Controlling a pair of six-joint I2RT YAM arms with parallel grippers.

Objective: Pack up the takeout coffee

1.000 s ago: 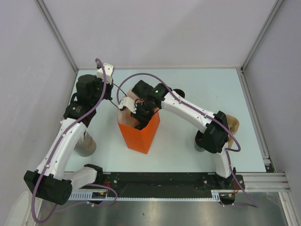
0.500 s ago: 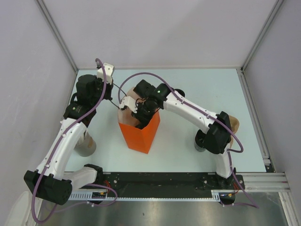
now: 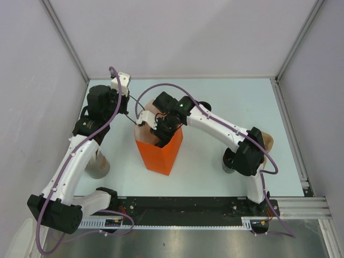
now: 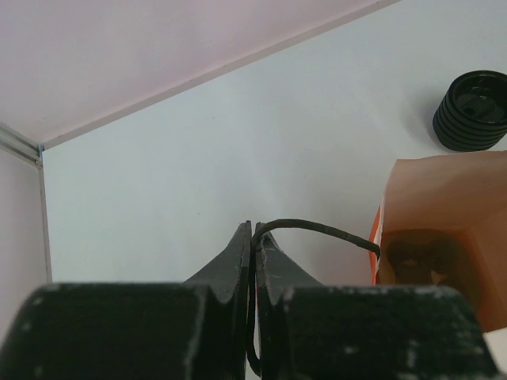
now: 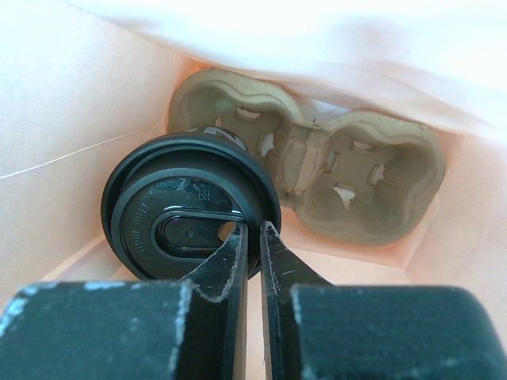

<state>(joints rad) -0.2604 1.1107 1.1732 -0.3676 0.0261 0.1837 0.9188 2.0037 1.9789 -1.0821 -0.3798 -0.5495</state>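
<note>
From above, the right end effector [image 3: 161, 132] reaches into an orange bag [image 3: 161, 154] on the bench [image 3: 252, 102]. In the left wrist view the left end effector [image 4: 252, 235] pinches shut on the bag's thin black handle [image 4: 317, 229]. The right wrist view shows the takeout coffee [image 5: 186, 214] inside, by a pulp carrier [image 5: 364, 170], its round black lid [image 5: 142, 186] finely ridged (embossed marks unreadable), rim clamped between nearly closed fingers [image 5: 226, 265].

High rear view onto the table [image 3: 226, 102] — wrist views close, beside and inside the orange bag [image 3: 159, 156]
</note>
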